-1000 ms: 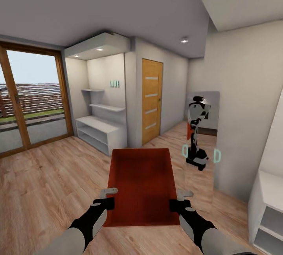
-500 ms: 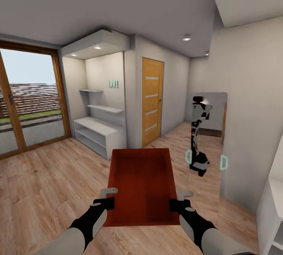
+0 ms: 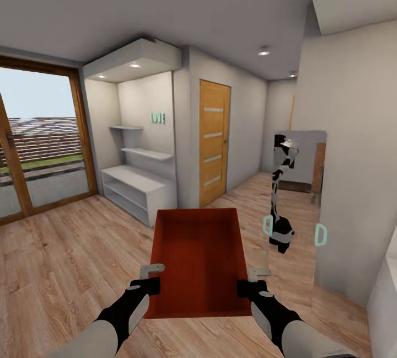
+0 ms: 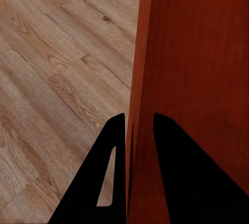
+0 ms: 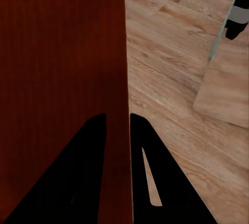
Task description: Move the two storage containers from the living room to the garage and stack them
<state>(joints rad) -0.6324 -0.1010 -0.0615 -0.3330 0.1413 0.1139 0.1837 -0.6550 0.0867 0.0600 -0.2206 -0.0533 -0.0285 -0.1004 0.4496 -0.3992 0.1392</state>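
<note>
Orange-red container (image 3: 201,258) above open wood-plank floor (image 3: 60,253).

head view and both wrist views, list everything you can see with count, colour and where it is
storage container: one, orange-red, held level in front of the robot above the floor
wood-plank floor: one, light brown, underneath
door: one, orange wood, shut, straight ahead
shelf unit: one, white, in the alcove left of the door
glass door: one, wood-framed, far left
mirror: one, on the right wall, reflecting the robot
left tool: one, black and grey, shut on the container's left wall
right tool: one, black and grey, shut on the container's right wall
</note>
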